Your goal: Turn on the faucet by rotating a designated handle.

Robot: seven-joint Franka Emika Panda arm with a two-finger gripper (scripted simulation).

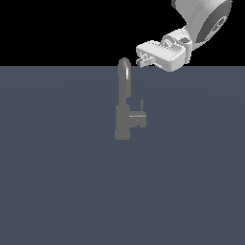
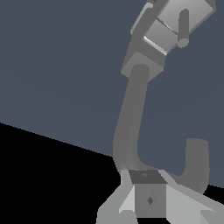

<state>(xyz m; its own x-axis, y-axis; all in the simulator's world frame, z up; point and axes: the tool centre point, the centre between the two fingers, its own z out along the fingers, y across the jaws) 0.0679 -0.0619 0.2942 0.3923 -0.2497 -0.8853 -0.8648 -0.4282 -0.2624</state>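
Grey and matte, the faucet stands near the middle of the wide slate-blue desk, its gooseneck spout rising to the far edge of the desk as the exterior view shows it. We judge the task barely begun: the handle (a short stub with a thin upright pin, on the exterior view's right of the base) looks untouched, and the turning is all still ahead of us.

Our gripper hovers up beside the top of the spout, on the exterior view's right, well above the handle. Only short tips of the fingers show, close to the spout's bend in the wrist view; how wide they stand we cannot tell.

For room, the desk around the faucet carries nothing else we can see, so the descent toward the handle looks open. The 1 obstacle we would mind is the spout itself, close beside our path.
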